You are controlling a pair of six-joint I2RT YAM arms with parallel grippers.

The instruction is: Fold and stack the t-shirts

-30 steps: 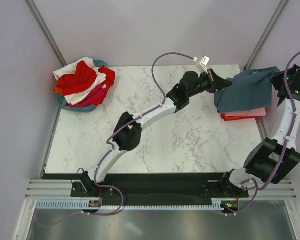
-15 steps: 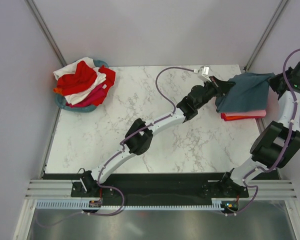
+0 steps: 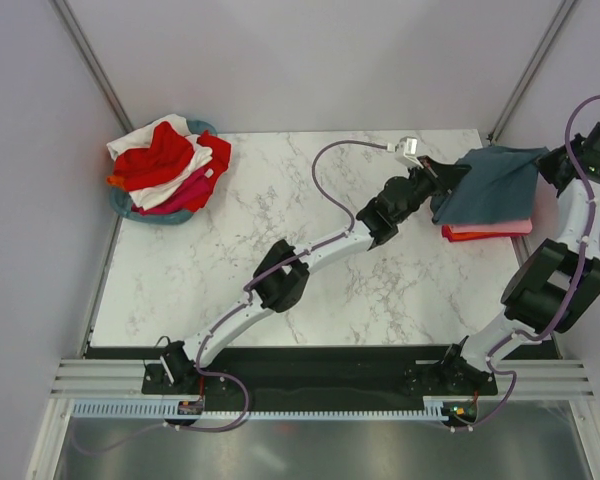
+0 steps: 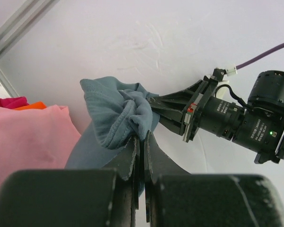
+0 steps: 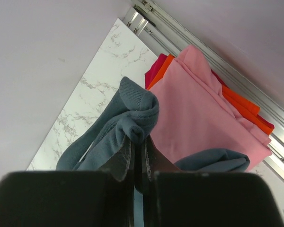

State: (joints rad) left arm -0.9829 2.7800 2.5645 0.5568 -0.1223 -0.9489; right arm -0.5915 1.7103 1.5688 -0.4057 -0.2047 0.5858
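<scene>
No lettering is legible anywhere; a small red-and-white tag on the body of the right gripper (image 4: 151, 102) is too small to read from the left wrist view. Reference is the white marble-patterned table (image 3: 280, 200). Above its far right corner the slate blue-grey cotton t-shirt (image 3: 492, 185) hangs stretched between both arms. The left gripper (image 3: 462, 171) is clamped tight on a bunched hem at the shirt's left end. The right gripper pinches a rolled fold at the right end, and each pair of jaws is closed onto cloth. On the same corner, beneath it, lies a folded stack: a flat pink t-shirt (image 5: 203, 113) on top, with an orange-red t-shirt (image 5: 244, 103) and the edge of a magenta t-shirt (image 5: 153, 66) under it. From overhead the held shirt covers most of the stack, and only its near edge shows. The left arm lies diagonally across the table's middle. At the far left corner a round teal basket (image 3: 123, 204) holds a loose heap of red, white and magenta shirts (image 3: 170, 165). Against a second ago, both grippers are a little lower, and the shirt is still stretched between them. The basket heap is unchanged.
</scene>
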